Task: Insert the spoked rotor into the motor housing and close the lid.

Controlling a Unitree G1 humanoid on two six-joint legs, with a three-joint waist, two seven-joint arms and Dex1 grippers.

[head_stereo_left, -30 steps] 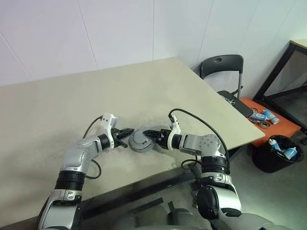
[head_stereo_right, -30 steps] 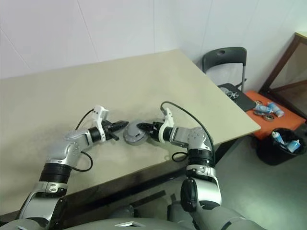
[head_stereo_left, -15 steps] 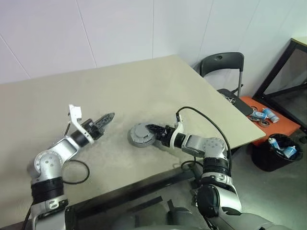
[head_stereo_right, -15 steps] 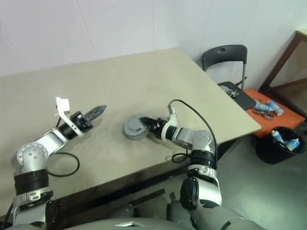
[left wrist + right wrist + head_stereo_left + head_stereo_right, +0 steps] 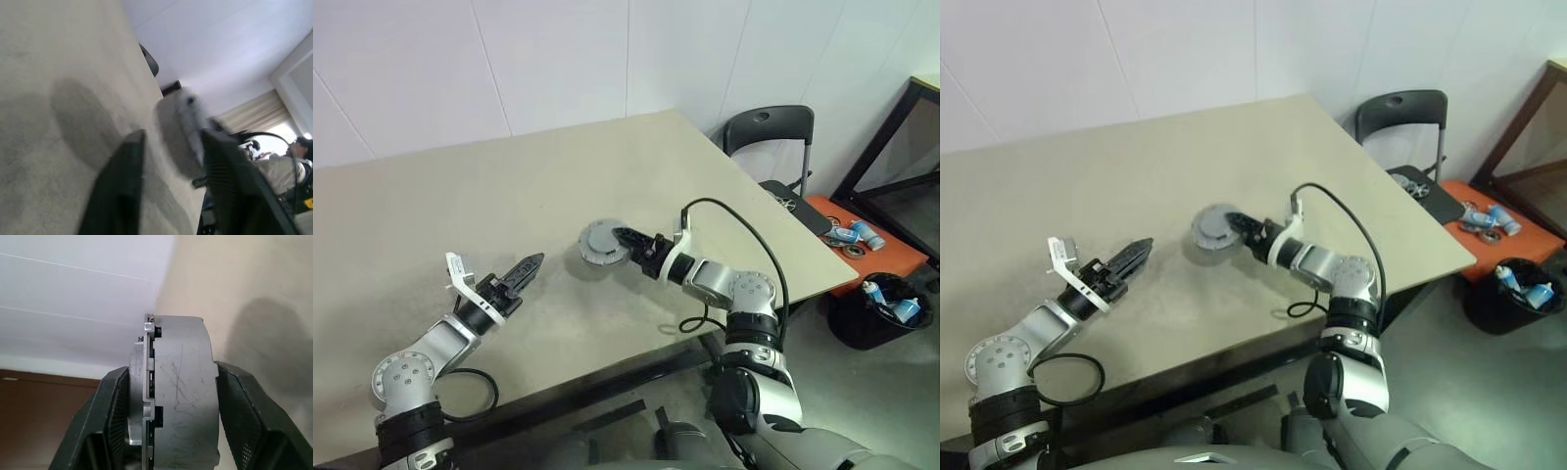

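From my head, I see a black chair (image 5: 769, 132) and a bin (image 5: 886, 311) past the table (image 5: 460, 196) corner, with nothing between my hands; my right gripper (image 5: 620, 238) pinches the motor housing (image 5: 600, 243) above the tabletop, well apart from my empty left gripper (image 5: 530, 263). My left wrist shows my fingers (image 5: 120, 191) spread, the housing blurred beyond. My right wrist shows both pads (image 5: 115, 418) clamping the housing's rim.
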